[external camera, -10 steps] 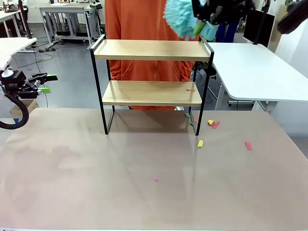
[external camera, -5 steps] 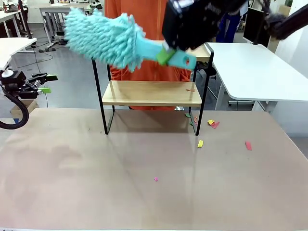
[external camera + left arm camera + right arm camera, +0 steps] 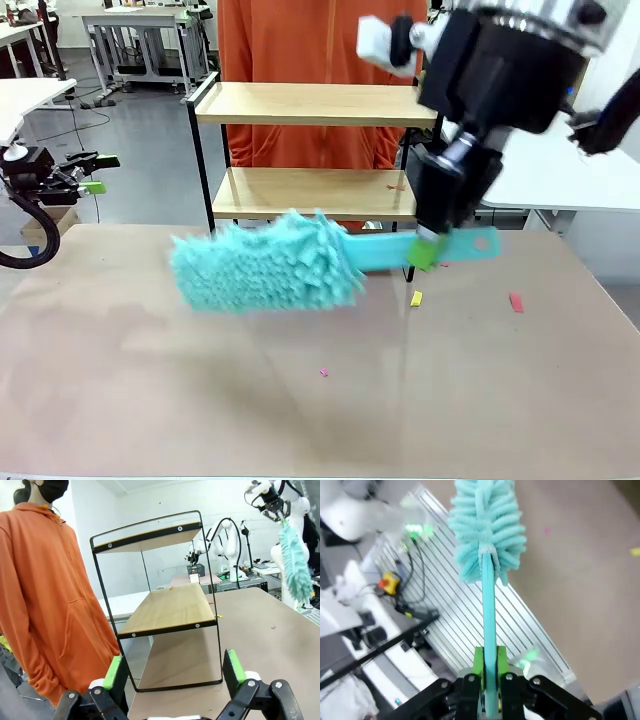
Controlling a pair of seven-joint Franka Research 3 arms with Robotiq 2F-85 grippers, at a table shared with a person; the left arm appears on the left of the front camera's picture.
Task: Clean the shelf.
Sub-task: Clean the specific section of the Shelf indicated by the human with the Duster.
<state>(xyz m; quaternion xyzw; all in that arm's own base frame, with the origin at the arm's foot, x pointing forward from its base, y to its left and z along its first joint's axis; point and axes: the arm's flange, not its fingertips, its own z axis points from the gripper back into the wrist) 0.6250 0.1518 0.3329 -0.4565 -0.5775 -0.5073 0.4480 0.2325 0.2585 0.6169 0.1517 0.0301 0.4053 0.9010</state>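
Shelf (image 3: 310,105) stands far side of tabletop (image 3: 300,420). Right gripper (image 3: 428,252) clamped on duster (image 3: 270,265) handle, head low, off boards. Left gripper (image 3: 100,172) open, idle. Next, probably: swing head low over open tabletop, toward loose scraps.

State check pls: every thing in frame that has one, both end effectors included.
shelf: upright, top board bare, one red scrap on the lower board.
duster: held by its handle, head off the shelf, out in front of it.
left end effector: open, empty.
right end effector: shut on the duster handle.
paper scraps: loose on the table.
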